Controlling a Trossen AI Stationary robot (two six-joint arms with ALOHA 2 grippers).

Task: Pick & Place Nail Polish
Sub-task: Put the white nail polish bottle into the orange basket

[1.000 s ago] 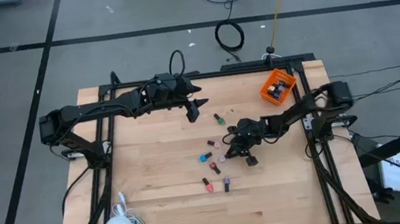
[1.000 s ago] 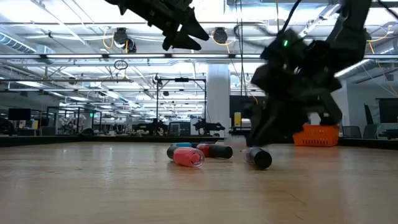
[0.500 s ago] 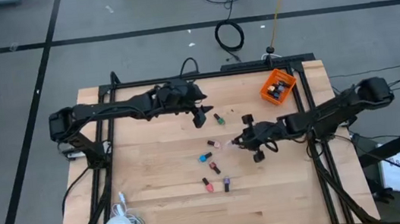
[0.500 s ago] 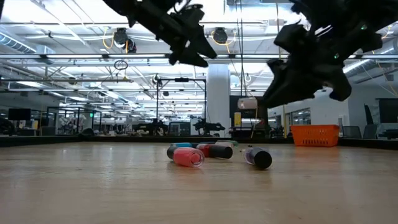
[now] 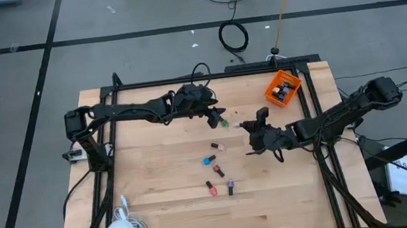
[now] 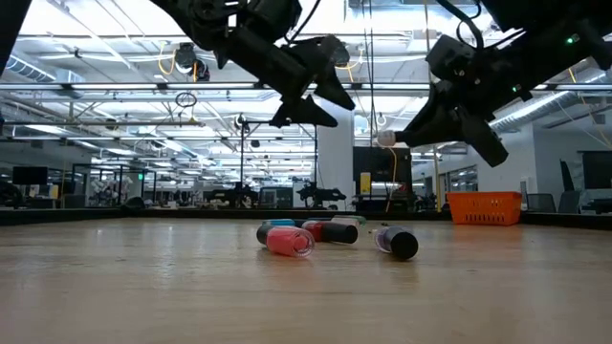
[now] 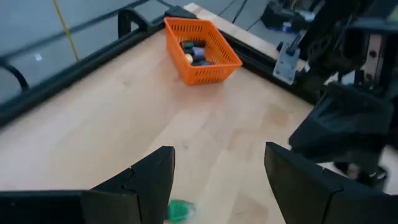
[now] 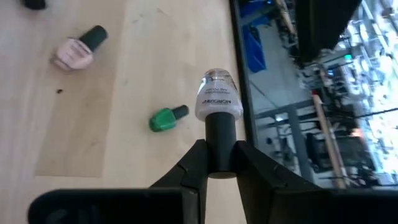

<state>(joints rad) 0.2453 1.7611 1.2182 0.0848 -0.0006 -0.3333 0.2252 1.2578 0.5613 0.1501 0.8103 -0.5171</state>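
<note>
One bottle in hand: pale nail polish bottle (image 8: 217, 95) pinched by its dark cap between the right gripper (image 5: 256, 129) jaws, glass end sticking out past the tips, clear of the bench (image 5: 160, 205).
Why held so: cap gives the jaws a firm grip and leaves the body free to drop into the bin, my read.
Other bottles: green bottle (image 5: 225, 124) lies on the bench, well short of the orange bin (image 5: 282, 89) on its left-arm side; pink bottle (image 8: 78, 50) beyond it; a loose scatter of more bottles (image 5: 219, 171) farther still toward the bench middle, all on their sides.
Bin contents: a few bottles (image 7: 193, 52) already inside the bin.
Left gripper: left gripper (image 5: 215, 115) hovers well above the green bottle, jaws spread wide with nothing between them; bottle shows low between the left fingers (image 7: 147, 182), so it looks lined up for a pick.
Right gripper place: between the scatter and the bin, raised off the bench.
Change, right: half a second back it sat lower and nearer the scatter; now lifted and shifted toward the bin.
Change, left: has pushed farther out from its side, closing on the green bottle.
Unmoved: the lying bottles sit where they were.
</note>
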